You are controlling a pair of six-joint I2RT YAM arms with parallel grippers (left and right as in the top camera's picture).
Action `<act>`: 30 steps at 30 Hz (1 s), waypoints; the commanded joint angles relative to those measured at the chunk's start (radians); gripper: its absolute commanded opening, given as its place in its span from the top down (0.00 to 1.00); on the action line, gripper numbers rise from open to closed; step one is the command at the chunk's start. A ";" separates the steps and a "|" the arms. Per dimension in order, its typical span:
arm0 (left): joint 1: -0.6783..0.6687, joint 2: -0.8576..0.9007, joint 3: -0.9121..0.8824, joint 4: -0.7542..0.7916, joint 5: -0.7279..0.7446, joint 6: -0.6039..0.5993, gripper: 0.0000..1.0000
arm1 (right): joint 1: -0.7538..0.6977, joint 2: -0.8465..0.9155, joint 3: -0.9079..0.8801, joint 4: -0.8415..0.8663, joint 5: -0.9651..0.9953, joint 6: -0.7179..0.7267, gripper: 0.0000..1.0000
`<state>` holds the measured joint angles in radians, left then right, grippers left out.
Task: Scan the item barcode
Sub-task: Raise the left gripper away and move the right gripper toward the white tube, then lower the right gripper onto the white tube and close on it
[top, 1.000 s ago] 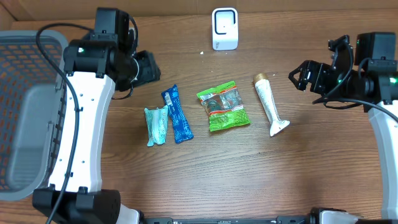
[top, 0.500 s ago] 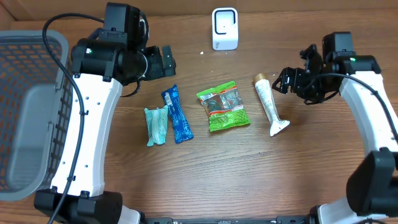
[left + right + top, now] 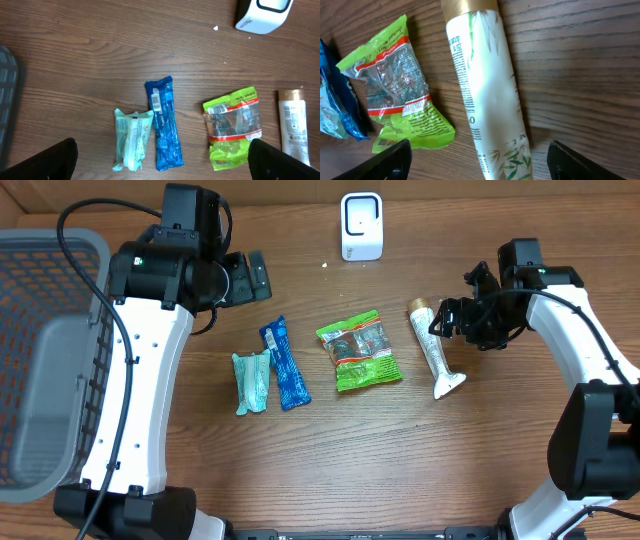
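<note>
Several packaged items lie in a row on the wooden table: a teal packet (image 3: 251,381), a blue bar (image 3: 285,363) with a printed barcode, a green snack bag (image 3: 359,350) and a white tube (image 3: 432,346) with a gold cap. The white scanner (image 3: 361,226) stands at the back. My right gripper (image 3: 450,318) is open beside the tube's cap end. In the right wrist view its fingers straddle the tube (image 3: 487,95) without closing on it. My left gripper (image 3: 250,278) hangs open above the table, back left of the blue bar (image 3: 164,122).
A grey wire basket (image 3: 50,360) fills the far left side of the table. The scanner (image 3: 263,15) shows at the upper right of the left wrist view. A small white speck (image 3: 324,265) lies near the scanner.
My left gripper has opened wide and stayed almost in place. The right arm has swung left and now sits over the tube's cap end.
</note>
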<state>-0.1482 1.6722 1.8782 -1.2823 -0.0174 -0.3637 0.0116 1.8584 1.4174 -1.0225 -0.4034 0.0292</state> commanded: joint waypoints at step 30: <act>0.259 0.007 0.004 -0.014 0.269 0.387 0.00 | 0.014 0.001 -0.072 0.052 0.010 -0.064 0.11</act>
<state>0.1112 1.6722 1.8782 -1.2949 0.2279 -0.0177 0.0212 1.8584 1.3579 -0.9794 -0.3988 -0.0116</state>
